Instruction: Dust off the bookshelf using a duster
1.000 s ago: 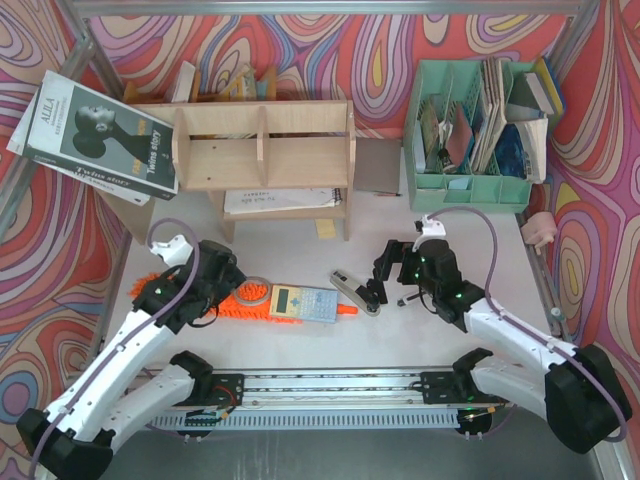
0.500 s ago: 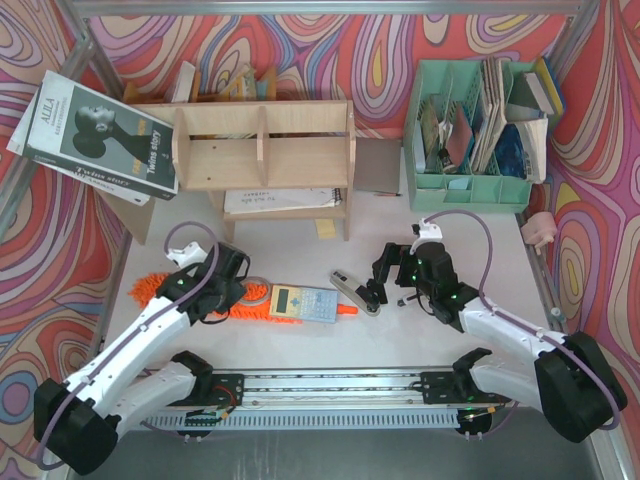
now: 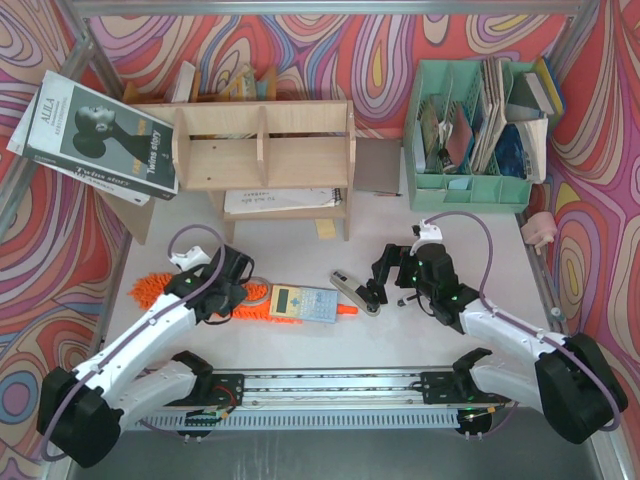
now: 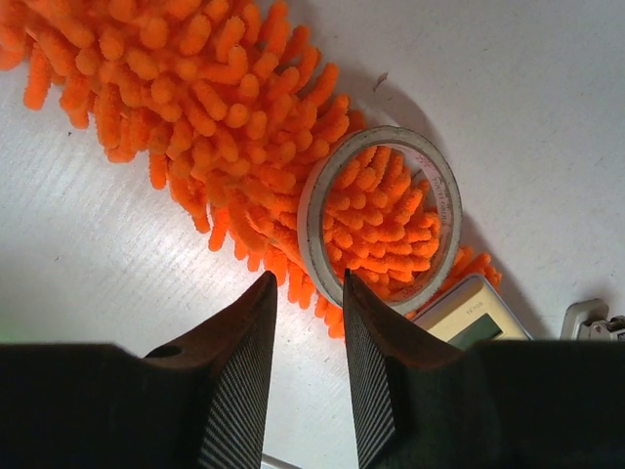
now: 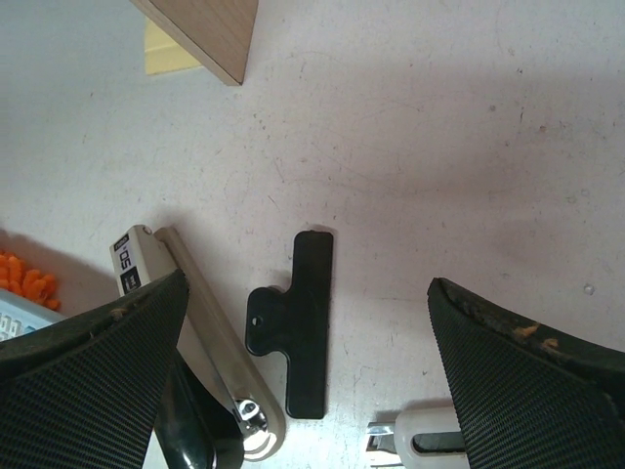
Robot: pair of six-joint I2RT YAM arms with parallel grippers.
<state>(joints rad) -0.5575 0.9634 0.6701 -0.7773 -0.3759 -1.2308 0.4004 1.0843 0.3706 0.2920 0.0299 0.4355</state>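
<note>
The orange duster (image 3: 150, 291) lies flat on the table in front of the plywood bookshelf (image 3: 262, 150). Its fluffy head (image 4: 195, 107) fills the left wrist view. A tape ring (image 4: 312, 210) rests on the head. The cream and light-blue calculator (image 3: 303, 301) covers the part by the handle. My left gripper (image 3: 228, 290) hovers over the head beside the ring. Its jaws (image 4: 308, 276) stand a narrow gap apart, with bare table between them and the tips at the ring's edge. My right gripper (image 3: 378, 288) is wide open (image 5: 308, 283) above a black clip (image 5: 296, 322).
A stapler (image 5: 195, 322) lies left of the clip, and a small white object (image 5: 420, 435) is near it. A bookshelf leg (image 5: 205, 29) and a yellow note (image 5: 171, 49) lie beyond. A mint file organiser (image 3: 478, 120) stands back right. Books (image 3: 95, 135) lean at the shelf's left.
My left gripper has moved down over the duster head toward the tape ring, and its jaws have narrowed. The right arm has barely moved.
</note>
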